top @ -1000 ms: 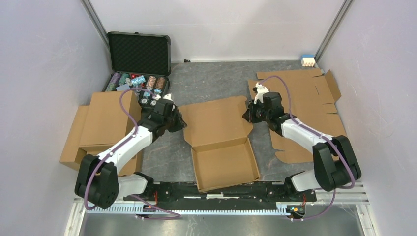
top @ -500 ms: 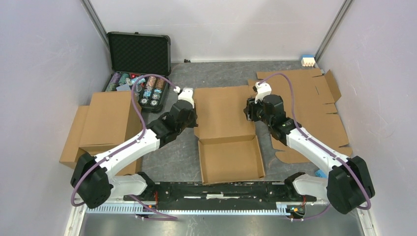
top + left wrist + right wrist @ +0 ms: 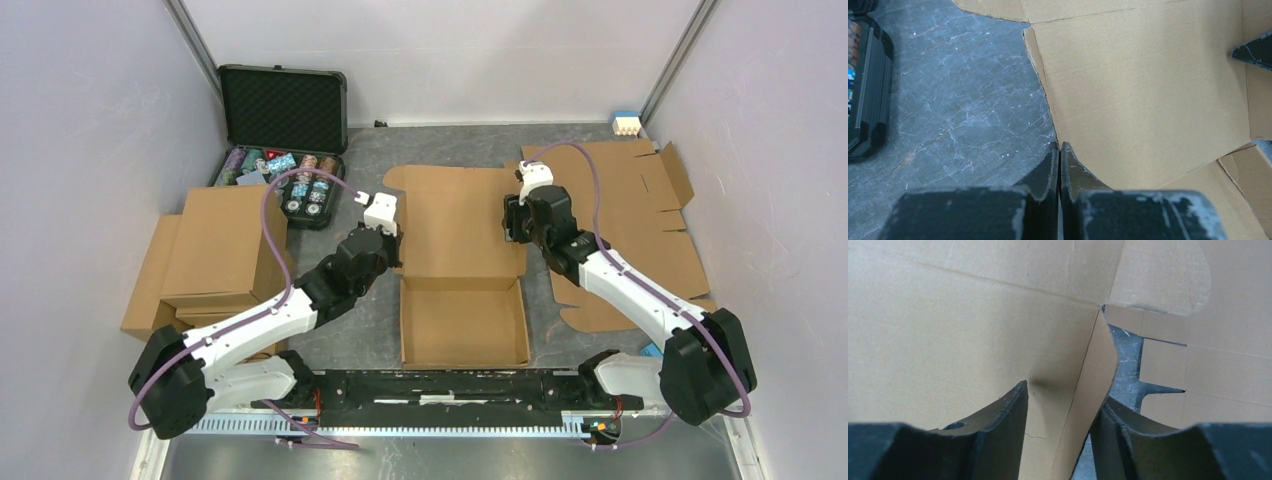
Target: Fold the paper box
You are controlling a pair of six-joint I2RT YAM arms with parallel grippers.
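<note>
The paper box [image 3: 462,225] lies at the middle of the table, its brown lid raised and its shallow tray [image 3: 465,325] toward the arms. My left gripper [image 3: 398,250] is shut. In the left wrist view its tips [image 3: 1059,146] rest at the lid's [image 3: 1148,100] ragged left edge, and I see no cardboard between them. My right gripper [image 3: 510,232] is at the lid's right edge. In the right wrist view it [image 3: 1063,395] is open, and the lid's raised side flap [image 3: 1093,380] stands between the spread fingers.
An open black case of poker chips [image 3: 285,150] sits at the far left. A stack of folded brown boxes [image 3: 215,250] stands by the left wall. Flat cardboard blanks [image 3: 630,220] lie to the right of the box. A small blue and white block [image 3: 626,124] is in the far right corner.
The box has turned and slid until it lies square to the arms. My left arm swung right and farther out along the lid's edge. My right gripper's jaws have opened.
</note>
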